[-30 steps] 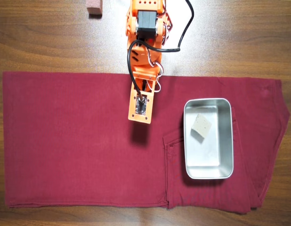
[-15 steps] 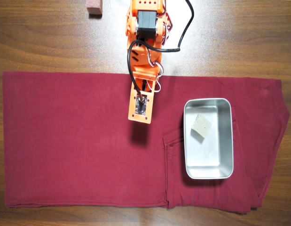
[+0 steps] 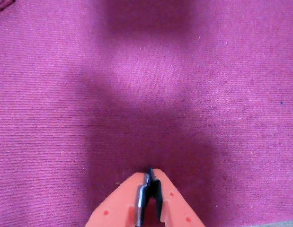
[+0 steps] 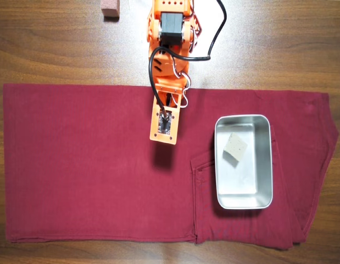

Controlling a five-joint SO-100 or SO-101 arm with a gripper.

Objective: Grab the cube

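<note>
The cube [image 4: 235,147], small and pale beige, lies tilted inside the metal tray [image 4: 242,190] at the right of the overhead view. It is out of sight in the wrist view. My gripper [image 3: 150,173] shows at the bottom edge of the wrist view with its orange jaws shut and nothing between them, above bare maroon cloth. In the overhead view the orange arm [image 4: 168,33] reaches down from the top centre. Its wrist camera plate [image 4: 163,124] covers the gripper, well left of the tray.
A maroon cloth [image 4: 76,165] covers most of the wooden table [image 4: 49,49]. A pinkish-brown block [image 4: 110,8] sits at the top edge, left of the arm's base. A black cable [image 4: 216,33] loops beside the arm.
</note>
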